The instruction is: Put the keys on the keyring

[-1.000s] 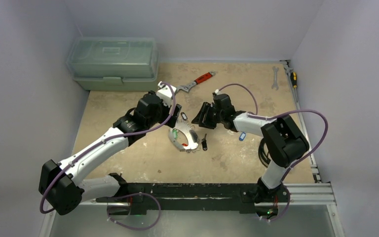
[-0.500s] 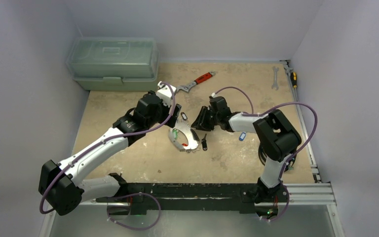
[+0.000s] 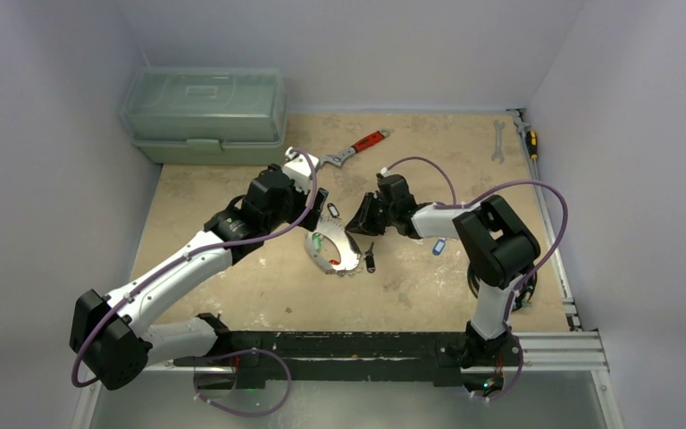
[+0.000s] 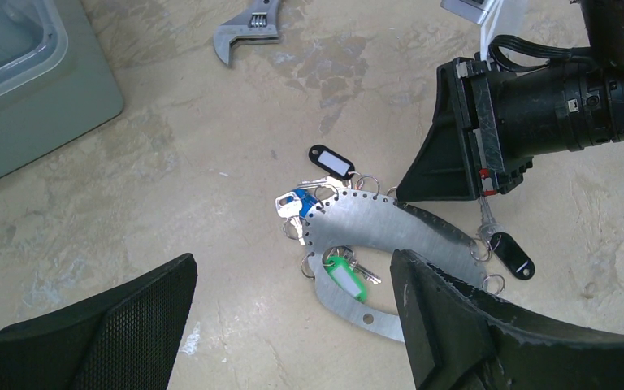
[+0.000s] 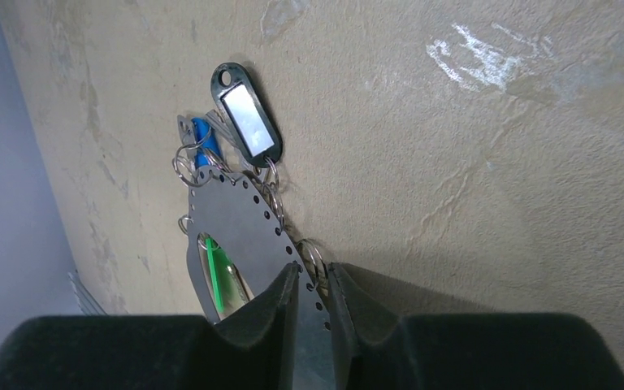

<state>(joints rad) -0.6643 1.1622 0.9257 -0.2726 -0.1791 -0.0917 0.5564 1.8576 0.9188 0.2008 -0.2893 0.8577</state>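
The keyring (image 3: pixel 335 252) is a flat silvery crescent plate with holes along its rim, lying on the table. Keys hang from it on small rings, tagged black (image 4: pixel 331 162), blue (image 4: pixel 296 201) and green (image 4: pixel 345 279). Another black-tagged key (image 4: pixel 513 254) lies at its right end, and a blue-tagged key (image 3: pixel 439 246) lies loose to the right. My left gripper (image 4: pixel 292 268) hovers wide open above the keyring (image 4: pixel 382 231), holding nothing. My right gripper (image 5: pixel 313 272) is down at the plate's upper right edge, its jaws narrow around the holed rim (image 5: pixel 236 223) and a small ring.
A green toolbox (image 3: pixel 205 112) stands at the back left. Behind the arms lies a red-handled wrench (image 3: pixel 366 145). A silver spanner (image 3: pixel 498 141) and a screwdriver (image 3: pixel 529 136) lie at the back right by the wall.
My right gripper has come down onto the keyring's edge and its jaws have narrowed a lot. The left arm has stayed still and open.
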